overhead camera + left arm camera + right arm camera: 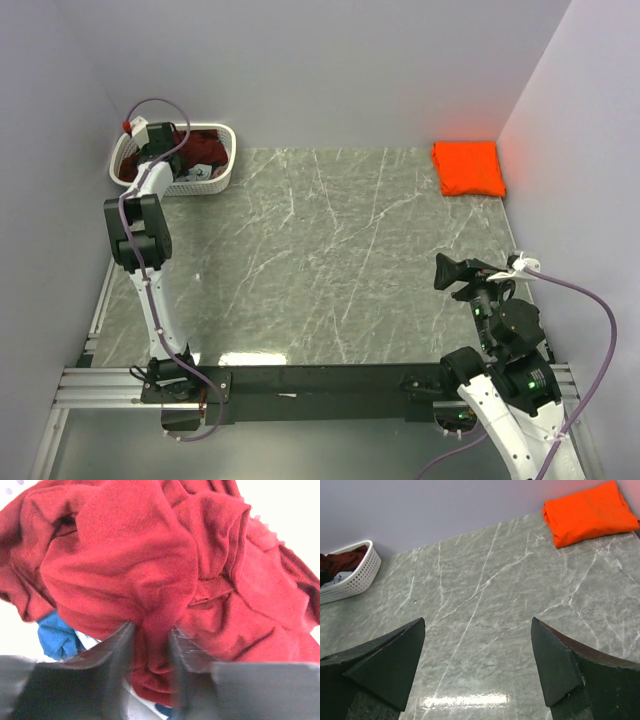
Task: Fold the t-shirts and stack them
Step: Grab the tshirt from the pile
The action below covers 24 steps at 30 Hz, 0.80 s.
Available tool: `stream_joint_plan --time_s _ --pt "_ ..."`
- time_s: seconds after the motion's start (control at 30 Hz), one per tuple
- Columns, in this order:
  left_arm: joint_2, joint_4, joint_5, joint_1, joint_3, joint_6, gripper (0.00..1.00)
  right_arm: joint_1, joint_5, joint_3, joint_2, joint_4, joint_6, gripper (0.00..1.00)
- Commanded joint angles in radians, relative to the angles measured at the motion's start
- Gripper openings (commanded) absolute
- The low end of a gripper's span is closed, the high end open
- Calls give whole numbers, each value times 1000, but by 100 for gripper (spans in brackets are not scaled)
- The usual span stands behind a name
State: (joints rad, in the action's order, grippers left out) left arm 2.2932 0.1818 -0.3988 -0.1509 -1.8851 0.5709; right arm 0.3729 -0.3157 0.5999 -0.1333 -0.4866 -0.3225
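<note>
The maroon t-shirt (203, 150) lies crumpled in the white basket (222, 172) at the back left. My left gripper (160, 140) reaches into the basket. In the left wrist view it (151, 635) is closing on a fold of the maroon t-shirt (150, 570). A bit of the blue t-shirt (59, 637) shows underneath. The orange t-shirt (468, 167) lies folded at the back right corner; it also shows in the right wrist view (590, 511). My right gripper (447, 272) is open and empty above the table's near right (477, 625).
The grey marble table (330, 260) lies between the basket and the orange shirt. Lilac walls close in the left, back and right sides. The basket shows in the right wrist view (355, 577) at far left.
</note>
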Motion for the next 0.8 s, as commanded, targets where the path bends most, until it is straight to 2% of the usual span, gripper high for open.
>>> stream_joint_plan --time_s 0.0,0.07,0.1,0.17,0.37,0.57,0.77 --pt "0 -61 41 -1 -57 -31 30 1 9 1 -25 25 13 92" --pt "-46 -109 41 -3 -39 -52 14 3 12 1 -28 25 16 91" --pt "-69 -134 43 -1 -23 -63 1 3 10 1 -31 25 13 91" --pt "-148 -204 52 -1 17 -74 1 1 13 0 -32 28 17 91" --pt "-356 -235 87 20 35 -39 1 1 29 1 -25 33 14 91" --pt "-503 -142 167 36 26 -6 1 1 105 43 -49 10 -16 91" --pt "-644 -94 261 77 9 -6 1 1 190 170 -182 -92 -43 92"
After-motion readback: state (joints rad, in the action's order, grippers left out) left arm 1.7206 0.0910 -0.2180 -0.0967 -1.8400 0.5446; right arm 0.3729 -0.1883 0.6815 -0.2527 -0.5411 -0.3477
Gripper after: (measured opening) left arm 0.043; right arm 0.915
